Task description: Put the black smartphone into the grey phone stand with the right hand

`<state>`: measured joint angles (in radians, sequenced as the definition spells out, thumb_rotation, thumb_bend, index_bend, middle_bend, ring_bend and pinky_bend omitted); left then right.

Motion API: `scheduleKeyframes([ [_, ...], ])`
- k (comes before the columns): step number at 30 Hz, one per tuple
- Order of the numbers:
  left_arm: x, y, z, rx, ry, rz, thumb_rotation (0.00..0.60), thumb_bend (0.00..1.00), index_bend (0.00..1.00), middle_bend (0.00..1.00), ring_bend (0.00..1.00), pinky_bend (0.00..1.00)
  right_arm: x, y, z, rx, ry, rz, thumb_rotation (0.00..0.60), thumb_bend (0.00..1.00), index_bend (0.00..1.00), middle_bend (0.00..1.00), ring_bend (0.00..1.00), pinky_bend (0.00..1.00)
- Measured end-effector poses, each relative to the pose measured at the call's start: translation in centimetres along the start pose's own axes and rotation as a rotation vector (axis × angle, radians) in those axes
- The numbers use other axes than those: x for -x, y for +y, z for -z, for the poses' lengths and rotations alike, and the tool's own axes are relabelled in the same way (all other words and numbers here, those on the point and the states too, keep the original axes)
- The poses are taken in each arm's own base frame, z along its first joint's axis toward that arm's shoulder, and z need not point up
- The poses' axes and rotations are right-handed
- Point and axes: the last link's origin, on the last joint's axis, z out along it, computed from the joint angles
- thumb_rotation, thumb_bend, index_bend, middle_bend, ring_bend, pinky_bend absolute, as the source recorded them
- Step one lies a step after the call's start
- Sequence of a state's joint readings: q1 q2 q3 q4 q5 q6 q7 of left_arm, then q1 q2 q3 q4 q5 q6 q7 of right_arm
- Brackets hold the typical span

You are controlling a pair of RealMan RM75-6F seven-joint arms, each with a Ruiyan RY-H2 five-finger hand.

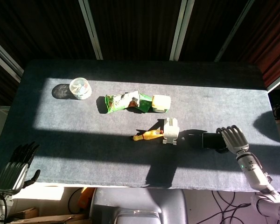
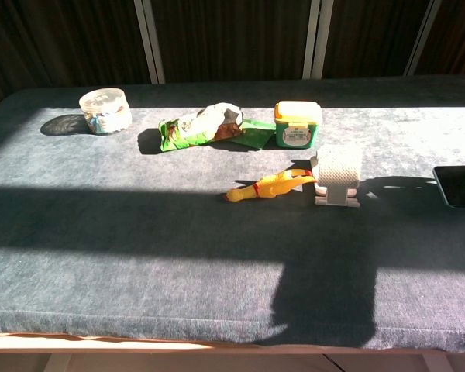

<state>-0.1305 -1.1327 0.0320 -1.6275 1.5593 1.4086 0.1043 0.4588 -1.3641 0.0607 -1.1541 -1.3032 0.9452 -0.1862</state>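
Right robot hand: the right robot hand (image 1: 232, 138) reaches in over the worktop's right near part, forearm running down and to the right toward the near edge; its fingers lie over the right end of the black smartphone (image 1: 211, 140), gripping it.
Left robot hand: the left robot hand (image 1: 16, 166) hangs off the near left corner of the worktop (image 1: 130, 163), fingers extended and a little apart, holding nothing.
Black smartphone: it sits just right of the grey phone stand (image 1: 171, 130), apart from it, screen up; its long axis runs left to right across the worktop, the free end pointing toward the stand. In the chest view only its left part (image 2: 459, 186) shows at the right border, and whether it rests on the cloth or is lifted cannot be told.
Grey phone stand: upright near the middle of the worktop, its front toward the chest camera.
Nearby: a yellow rubber chicken (image 1: 146, 136) lies just left of the stand, its tail end touching or almost touching the stand's base.
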Motion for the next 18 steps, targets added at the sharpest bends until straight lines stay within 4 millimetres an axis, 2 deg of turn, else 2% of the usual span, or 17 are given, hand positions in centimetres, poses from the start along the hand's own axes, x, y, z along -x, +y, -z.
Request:
scheduleKeyframes([
  [10,-0.1,0.0,0.1,0.003,0.001,0.003,0.600,0.37,0.00,0.00,0.00,0.00,-3.8,-1.4,1.2,-0.035,0.199,0.283,0.600,0.39,0.99,0.65,0.46,0.43],
  [14,-0.2,0.0,0.1,0.004,0.004,0.007,0.600,0.37,0.00,0.00,0.00,0.00,-5.4,-2.7,1.7,-0.065,0.332,0.484,0.600,0.39,1.00,0.65,0.48,0.47],
  [18,-0.3,-0.1,0.2,0.003,0.009,0.011,0.600,0.37,0.00,0.00,0.00,0.00,-6.1,-4.4,1.9,-0.126,0.445,0.653,0.600,0.39,1.00,0.65,0.48,0.47],
])
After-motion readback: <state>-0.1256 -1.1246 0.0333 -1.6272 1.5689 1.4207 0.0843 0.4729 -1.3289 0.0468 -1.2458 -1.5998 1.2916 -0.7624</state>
